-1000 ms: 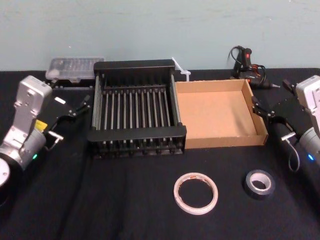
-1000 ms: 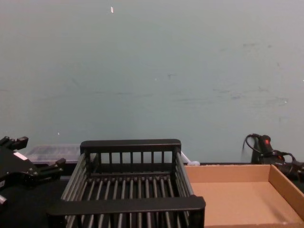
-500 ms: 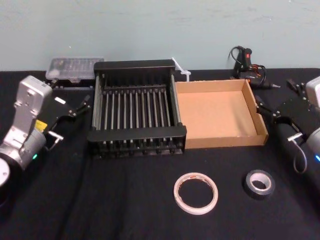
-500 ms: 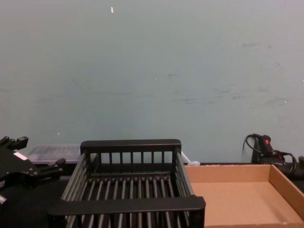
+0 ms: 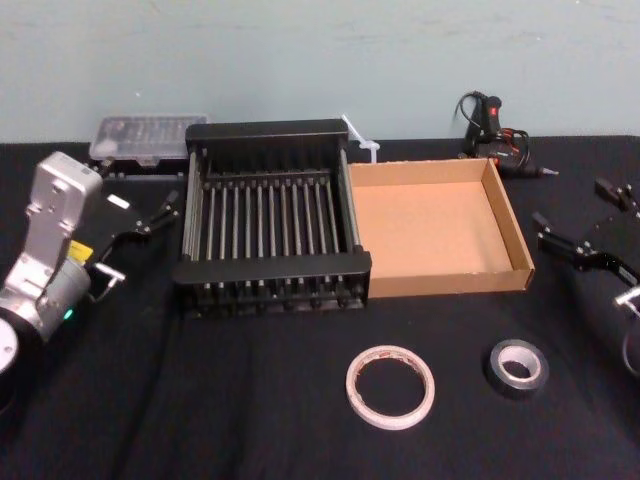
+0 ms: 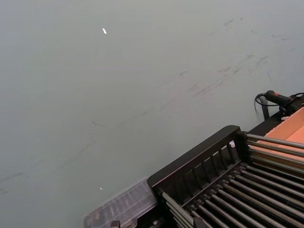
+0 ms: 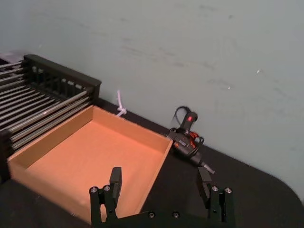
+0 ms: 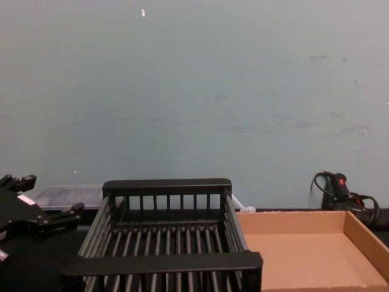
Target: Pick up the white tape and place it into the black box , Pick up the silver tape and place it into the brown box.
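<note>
While the white tape and silver tape lie on the surface, the left gripper and right gripper hang spread beside the boxes.

The white tape is a big, thin ring. It lies flat on the table, hole up. The silver tape, a small fat grey roll, lies flat near its 3 o'clock. The black box with bars sits at the ring's 11 o'clock. The brown box touches its 3 o'clock side.
</note>
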Tool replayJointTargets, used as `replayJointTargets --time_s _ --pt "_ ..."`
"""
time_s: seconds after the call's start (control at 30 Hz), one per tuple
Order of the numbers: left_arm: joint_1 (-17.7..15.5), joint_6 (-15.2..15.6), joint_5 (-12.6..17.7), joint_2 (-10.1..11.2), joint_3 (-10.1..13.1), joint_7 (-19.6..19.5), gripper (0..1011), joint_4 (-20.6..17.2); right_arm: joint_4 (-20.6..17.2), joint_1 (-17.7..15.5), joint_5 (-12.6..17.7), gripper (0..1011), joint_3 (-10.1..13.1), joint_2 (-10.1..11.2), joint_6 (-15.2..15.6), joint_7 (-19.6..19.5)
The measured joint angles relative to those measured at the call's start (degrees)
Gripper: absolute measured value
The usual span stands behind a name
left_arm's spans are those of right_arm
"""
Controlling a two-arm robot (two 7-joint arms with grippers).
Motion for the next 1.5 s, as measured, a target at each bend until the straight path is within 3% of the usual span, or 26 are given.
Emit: replayJointTargets --time_s 0.1,0.37,0.7,1.07,1.5 --pt "0.0 0.0 0.0 0.0 0.0 0.0 1001 0.0 -2.5 -2.9 1.9 1002 2.0 1.7 1.6 1.6" --pt "0.0 0.0 0.0 0.0 0.0 0.0 1001 0.0 -6.0 -7.8 4.6 1003 4.6 3.9 4.7 4.5" --pt "0.0 0.0 0.0 0.0 0.0 0.0 1002 0.0 -7.8 -12.0 5.7 1003 5.8 5.3 7.6 7.5" --pt "0.0 0.0 0.0 0.0 0.0 0.0 1001 0.0 -7.7 -13.1 4.8 1002 5.5 5.5 10.6 10.3" --pt "0.0 0.0 0.0 0.0 0.0 0.0 1001 0.0 -6.5 -12.2 3.6 1002 5.1 4.2 13.5 12.9"
